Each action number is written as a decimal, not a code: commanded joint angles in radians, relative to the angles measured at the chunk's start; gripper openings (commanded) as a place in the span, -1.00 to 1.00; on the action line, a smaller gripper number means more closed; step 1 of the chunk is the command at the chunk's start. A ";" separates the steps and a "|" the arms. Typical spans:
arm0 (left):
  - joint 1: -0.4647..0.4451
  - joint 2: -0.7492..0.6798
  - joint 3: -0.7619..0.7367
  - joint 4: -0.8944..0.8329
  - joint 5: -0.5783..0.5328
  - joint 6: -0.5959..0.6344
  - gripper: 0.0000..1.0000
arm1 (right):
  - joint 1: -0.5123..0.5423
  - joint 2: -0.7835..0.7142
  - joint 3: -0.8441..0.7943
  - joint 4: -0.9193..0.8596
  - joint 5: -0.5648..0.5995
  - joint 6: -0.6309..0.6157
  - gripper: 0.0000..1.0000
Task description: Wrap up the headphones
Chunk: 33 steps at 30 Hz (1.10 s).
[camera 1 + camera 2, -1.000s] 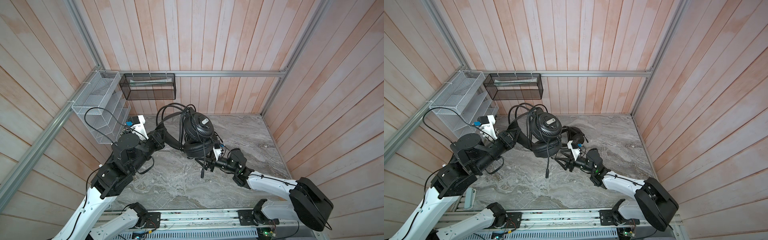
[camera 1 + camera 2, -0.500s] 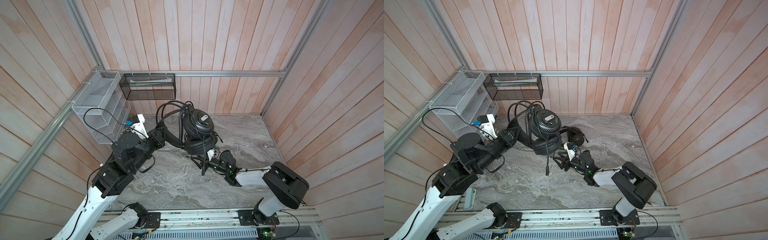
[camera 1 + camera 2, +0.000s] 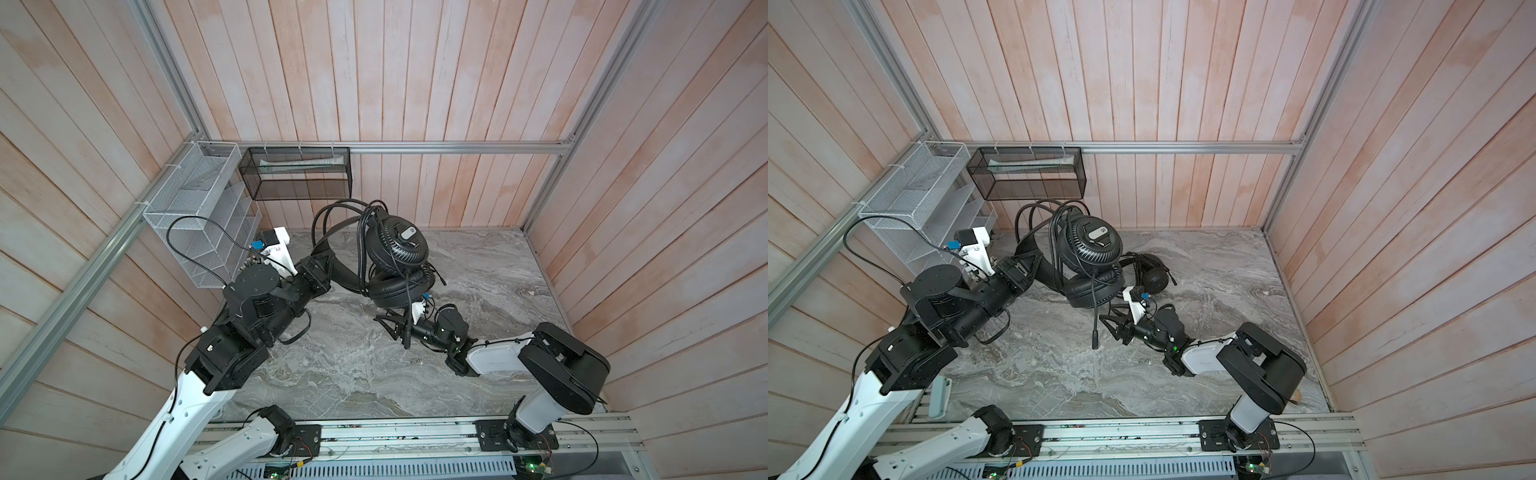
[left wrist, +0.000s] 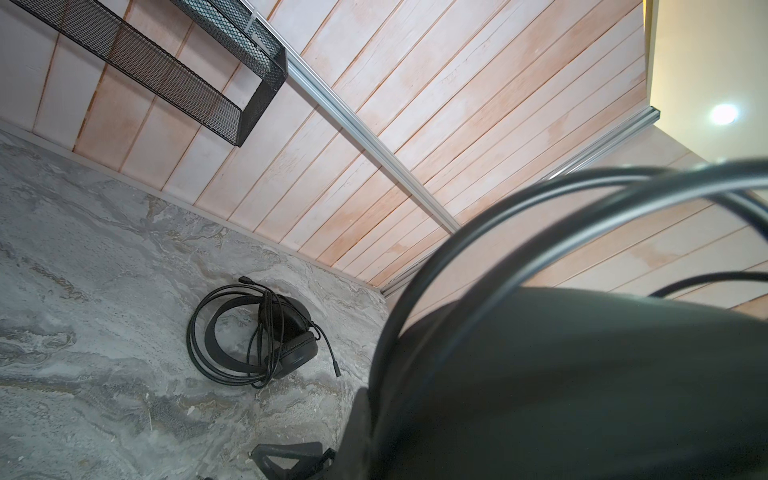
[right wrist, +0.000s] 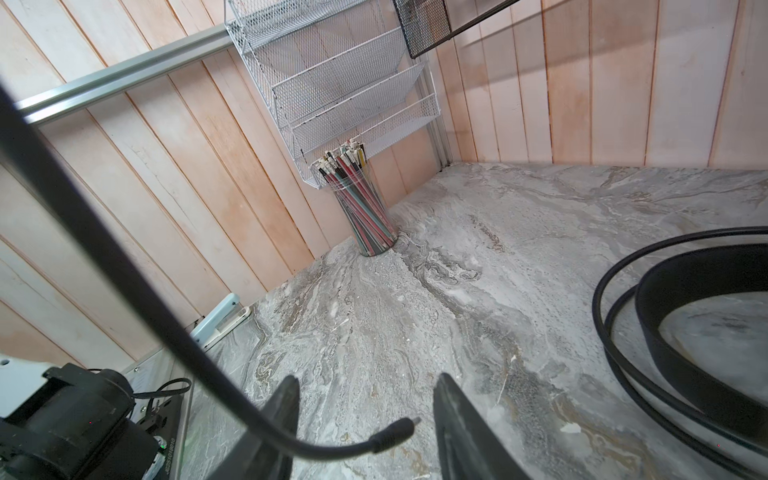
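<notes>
In both top views, the held headphones are seen lifted above the grey marbled surface, a little toward 12 o'clock of its middle, with the two earcups stacked and cable loops draped over them. Their headband is clamped by the closed left gripper, which is placed at 9 o'clock of the earcups. A cable is hung down from the earcups, and the cable plug is found just beside the right gripper, at 6 o'clock of the earcups. In a top view, the second headphones are shown lying on the surface at 3 o'clock of the held pair, partly hidden behind it. A white mesh rack and a black mesh basket are fixed to the walls at 10 and 11 o'clock. In the left wrist view, the second headphones are seen flat on the surface with their cable looped around them, and the held band is blurred close to the lens. In the right wrist view, the right gripper is shown with its jaws apart, and the cable plug is hung in the gap, gripped by neither finger. A clear cup of pencils is seen by the wall below the rack.
</notes>
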 commanded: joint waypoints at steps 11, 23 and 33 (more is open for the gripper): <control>-0.001 -0.010 -0.013 0.118 0.023 -0.063 -1.00 | 0.018 0.027 0.037 -0.057 0.066 -0.029 -0.96; 0.011 -0.015 -0.060 0.139 -0.005 -0.058 -1.00 | 0.153 0.055 0.099 -0.259 0.180 -0.110 -1.00; 0.056 0.002 -0.076 0.150 0.016 -0.090 -1.00 | 0.242 0.077 0.114 -0.291 0.217 -0.140 -1.00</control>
